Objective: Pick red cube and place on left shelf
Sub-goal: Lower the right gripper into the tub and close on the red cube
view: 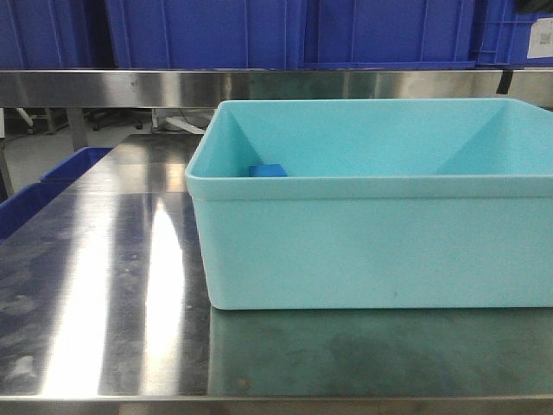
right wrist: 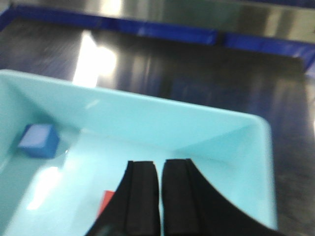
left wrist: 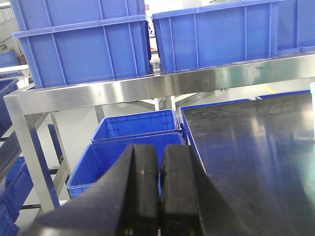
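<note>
The red cube [right wrist: 107,202] lies on the floor of the light teal bin [right wrist: 147,115], partly hidden behind my right gripper's left finger. My right gripper [right wrist: 160,169] is shut and empty, hovering over the bin. A blue cube [right wrist: 38,140] sits in the bin's far left corner; it also shows in the front view [view: 267,170]. My left gripper [left wrist: 159,157] is shut and empty, off the table's left edge, facing the steel shelf rail [left wrist: 162,86] that carries large blue crates [left wrist: 83,44]. Only my right gripper shows in the front view, just barely, at the top right edge.
The teal bin [view: 371,251] stands on the shiny steel tabletop [view: 104,285]. A steel shelf rail [view: 173,86] with blue crates [view: 259,30] runs behind it. More blue crates [left wrist: 130,135] sit on the floor to the table's left, beside the rack's steel leg [left wrist: 37,162].
</note>
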